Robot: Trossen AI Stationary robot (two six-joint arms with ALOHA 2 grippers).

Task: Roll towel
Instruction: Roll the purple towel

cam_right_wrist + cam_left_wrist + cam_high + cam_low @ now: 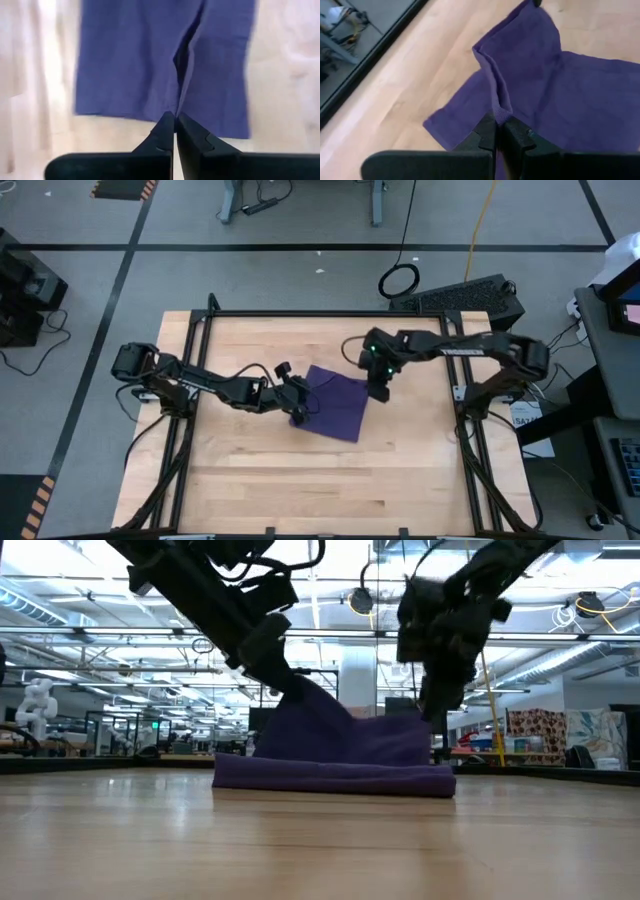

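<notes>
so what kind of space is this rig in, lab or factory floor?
Most likely a robotics lab in a large open industrial hall. The low view shows high ceiling trusses with strip lighting and a white humanoid robot in the background. From above, the wooden table stands on a grey floor with black tape lines.

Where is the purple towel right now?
In the high view the towel lies near the middle of the wooden table, between the arms: the left gripper pinches its left edge, the right gripper its right corner.
</notes>
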